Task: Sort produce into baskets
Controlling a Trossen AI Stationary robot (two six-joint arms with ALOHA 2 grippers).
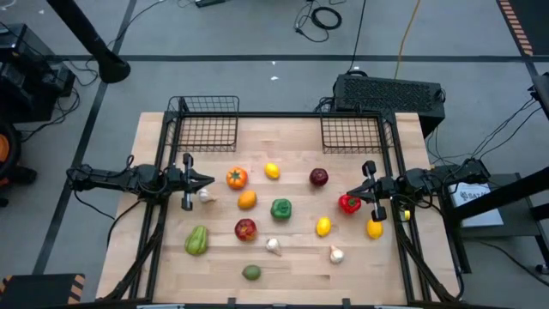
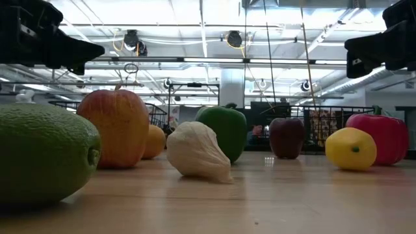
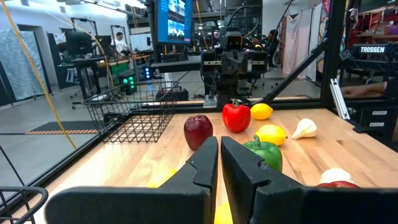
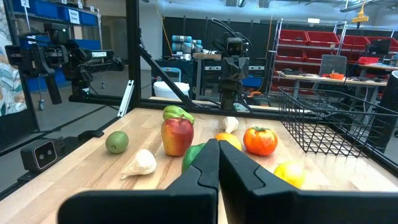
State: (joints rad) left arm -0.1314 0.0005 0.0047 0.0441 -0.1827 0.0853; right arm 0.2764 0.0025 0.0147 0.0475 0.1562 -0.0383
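Both baskets (image 1: 206, 129) stand empty at the bench's (image 1: 154, 257) far edge; all produce (image 1: 280, 208) lies loose between. Left hand (image 1: 208, 180) and right hand (image 1: 353, 195) hover pinched shut, holding nothing. Descending closed would likely knock round pieces rolling.

"TROSSEN" reads on a dark arm part (image 3: 372, 49) (white letters); other print is illegible.

Wooden table (image 1: 292, 262) bearing produce (image 1: 280, 208), baskets (image 1: 206, 123)
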